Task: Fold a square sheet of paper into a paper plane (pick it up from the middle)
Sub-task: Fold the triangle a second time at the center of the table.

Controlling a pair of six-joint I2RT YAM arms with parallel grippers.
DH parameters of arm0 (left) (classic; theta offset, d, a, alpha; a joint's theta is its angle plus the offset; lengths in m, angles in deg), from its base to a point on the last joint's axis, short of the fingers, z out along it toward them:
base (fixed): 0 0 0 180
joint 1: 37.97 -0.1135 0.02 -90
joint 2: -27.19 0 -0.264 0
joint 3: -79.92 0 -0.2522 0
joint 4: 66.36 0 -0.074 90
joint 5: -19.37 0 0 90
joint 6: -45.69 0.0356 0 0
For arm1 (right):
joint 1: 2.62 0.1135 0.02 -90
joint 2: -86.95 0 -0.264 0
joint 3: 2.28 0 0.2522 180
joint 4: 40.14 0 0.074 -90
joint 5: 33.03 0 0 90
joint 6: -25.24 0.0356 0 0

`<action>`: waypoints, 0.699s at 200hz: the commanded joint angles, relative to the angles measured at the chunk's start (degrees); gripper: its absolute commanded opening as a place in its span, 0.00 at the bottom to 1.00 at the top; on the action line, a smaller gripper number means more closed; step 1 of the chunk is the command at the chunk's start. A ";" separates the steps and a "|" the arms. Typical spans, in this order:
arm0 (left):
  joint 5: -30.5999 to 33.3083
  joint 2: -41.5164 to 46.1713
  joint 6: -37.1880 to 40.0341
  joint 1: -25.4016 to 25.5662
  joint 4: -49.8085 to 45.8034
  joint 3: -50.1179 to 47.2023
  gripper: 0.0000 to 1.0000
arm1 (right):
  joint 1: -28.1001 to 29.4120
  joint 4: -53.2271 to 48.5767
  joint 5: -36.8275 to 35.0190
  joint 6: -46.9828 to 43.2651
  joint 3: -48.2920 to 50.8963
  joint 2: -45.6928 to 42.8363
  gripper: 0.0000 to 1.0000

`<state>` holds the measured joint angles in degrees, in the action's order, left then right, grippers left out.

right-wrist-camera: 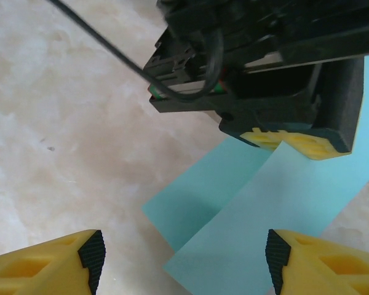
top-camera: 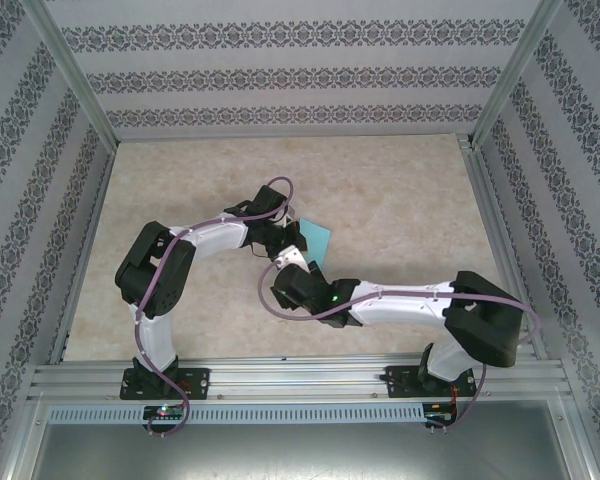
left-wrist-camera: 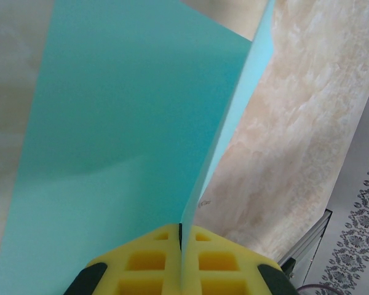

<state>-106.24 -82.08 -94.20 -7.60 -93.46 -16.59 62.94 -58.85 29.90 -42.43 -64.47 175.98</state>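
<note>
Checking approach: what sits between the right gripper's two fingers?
In the right wrist view, a corner of the turquoise paper over bare tabletop; the right gripper is open.

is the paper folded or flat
Folded, not flat. The left fingers pinch the paper, and two layers spread from them in a V. The right wrist view shows two overlapping flaps.
</note>
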 commanded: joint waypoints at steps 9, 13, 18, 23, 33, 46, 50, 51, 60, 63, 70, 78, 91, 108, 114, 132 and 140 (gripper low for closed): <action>-0.68 -0.88 1.37 -0.01 -2.43 1.81 0.00 | 1.85 -5.46 -7.75 1.13 -2.55 3.17 0.67; -0.68 -0.88 1.42 -0.04 -2.52 1.81 0.00 | 1.93 -5.40 -7.69 1.00 -2.55 3.16 0.65; -0.58 -0.86 1.53 0.02 -2.56 1.81 0.00 | 1.90 -5.21 -7.68 1.04 -2.42 3.12 0.63; -0.60 -0.92 1.48 -0.02 -2.56 1.86 0.00 | 1.87 -5.08 -7.79 0.99 -2.37 3.08 0.60; -0.67 -0.92 1.33 -0.03 -2.48 1.83 0.00 | 1.88 -4.87 -8.16 0.96 -2.44 2.82 0.52; -0.78 -1.01 1.35 -0.04 -2.43 1.88 0.00 | 1.92 -4.34 -7.87 0.55 -2.38 2.24 0.40; -0.77 -1.02 1.37 -0.03 -2.48 1.91 0.00 | 1.86 -4.16 -7.78 0.46 -2.29 2.05 0.36; -0.77 -1.02 1.37 0.01 -2.48 1.95 0.00 | 1.90 -4.13 -7.76 0.36 -2.29 1.99 0.36; -0.78 -0.95 1.30 -0.05 -2.54 1.99 0.00 | 1.90 -3.57 -7.31 -0.01 -1.99 1.44 0.30; -0.84 -0.96 1.37 -0.05 -2.56 2.04 0.00 | 1.91 -3.51 -7.14 -0.10 -1.89 1.27 0.29; -0.86 -0.97 1.44 -0.05 -2.58 2.07 0.00 | 1.79 -3.31 -6.74 -0.41 -1.67 0.97 0.25; -0.77 -0.90 1.52 -0.04 -2.78 2.09 0.01 | 1.57 -3.20 -6.53 -0.31 -1.43 0.64 0.19; -0.36 -0.85 1.87 0.03 -3.39 2.41 0.04 | 1.11 -3.16 -5.37 -0.14 -0.92 0.15 0.12; 0.22 -0.54 2.30 0.02 -4.17 2.86 0.10 | 0.25 -2.29 -3.10 0.26 0.14 -0.96 0.02; 0.75 -0.25 2.37 0.00 -4.46 2.95 0.18 | -0.04 -1.53 -2.10 0.35 0.89 -1.61 0.00; 3.46 0.73 3.40 -0.05 -6.95 3.70 0.37 | -1.63 2.06 1.75 1.31 3.70 -4.07 0.00; 5.16 1.53 3.96 -0.05 -7.96 3.87 0.40 | -2.87 4.16 4.60 1.86 5.22 -5.21 0.00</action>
<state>-105.28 -82.50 -92.56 -7.62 -96.63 -14.62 62.52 -59.75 28.41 -42.24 -62.92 174.34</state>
